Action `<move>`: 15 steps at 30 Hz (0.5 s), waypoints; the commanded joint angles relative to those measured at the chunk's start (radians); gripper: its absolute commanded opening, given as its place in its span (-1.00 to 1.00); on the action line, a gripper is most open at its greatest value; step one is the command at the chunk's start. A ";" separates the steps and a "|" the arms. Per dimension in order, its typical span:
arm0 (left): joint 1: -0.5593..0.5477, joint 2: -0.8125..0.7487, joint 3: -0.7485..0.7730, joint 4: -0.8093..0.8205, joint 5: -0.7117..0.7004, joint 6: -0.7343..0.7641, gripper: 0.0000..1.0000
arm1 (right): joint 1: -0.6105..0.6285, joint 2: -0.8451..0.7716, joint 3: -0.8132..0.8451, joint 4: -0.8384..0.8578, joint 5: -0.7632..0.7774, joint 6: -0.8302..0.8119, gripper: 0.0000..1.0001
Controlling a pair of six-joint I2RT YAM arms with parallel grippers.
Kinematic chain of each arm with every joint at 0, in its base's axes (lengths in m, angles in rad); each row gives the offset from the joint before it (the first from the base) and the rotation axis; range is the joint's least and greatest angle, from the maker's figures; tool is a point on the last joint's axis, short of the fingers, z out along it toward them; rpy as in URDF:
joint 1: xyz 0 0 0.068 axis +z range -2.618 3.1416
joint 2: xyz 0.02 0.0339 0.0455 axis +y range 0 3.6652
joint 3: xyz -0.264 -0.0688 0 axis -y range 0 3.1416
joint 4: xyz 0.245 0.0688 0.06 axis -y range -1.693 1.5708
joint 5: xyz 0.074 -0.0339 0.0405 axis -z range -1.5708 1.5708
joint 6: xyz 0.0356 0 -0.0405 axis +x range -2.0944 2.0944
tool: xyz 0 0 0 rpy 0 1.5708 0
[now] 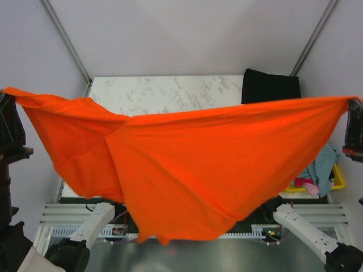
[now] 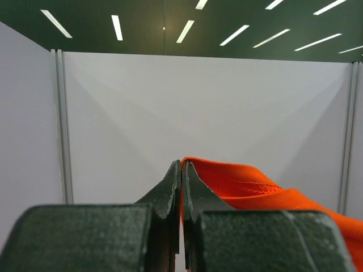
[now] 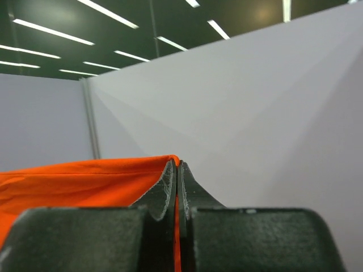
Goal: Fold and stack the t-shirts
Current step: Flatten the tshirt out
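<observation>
The bright orange t-shirt (image 1: pixel 193 164) hangs stretched wide in the air between both grippers, covering most of the table in the top view. My left gripper (image 1: pixel 7 99) is shut on its left corner at the far left; the orange cloth (image 2: pixel 244 181) shows pinched between the jaws in the left wrist view. My right gripper (image 1: pixel 354 105) is shut on its right corner at the far right; the cloth (image 3: pixel 85 178) runs left from the jaws in the right wrist view. A black t-shirt (image 1: pixel 271 86) lies folded at the table's back right.
The white marble table (image 1: pixel 164 93) shows behind the cloth. A yellow bin (image 1: pixel 338 180) at the right holds grey-blue (image 1: pixel 326 161), pink and red cloth (image 1: pixel 303 182). Grey booth walls stand on both sides, close to the grippers.
</observation>
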State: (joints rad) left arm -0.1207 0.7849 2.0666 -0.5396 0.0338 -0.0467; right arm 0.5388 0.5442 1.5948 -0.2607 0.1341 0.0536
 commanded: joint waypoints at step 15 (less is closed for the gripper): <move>-0.007 1.142 0.055 -0.005 -0.061 0.280 -0.76 | -0.083 0.841 -0.409 0.412 0.562 -0.007 -0.62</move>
State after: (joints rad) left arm -0.1295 1.7542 2.1273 -0.4889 -0.0002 0.1867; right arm 0.4946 1.2968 1.2278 0.0063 0.5465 -0.0452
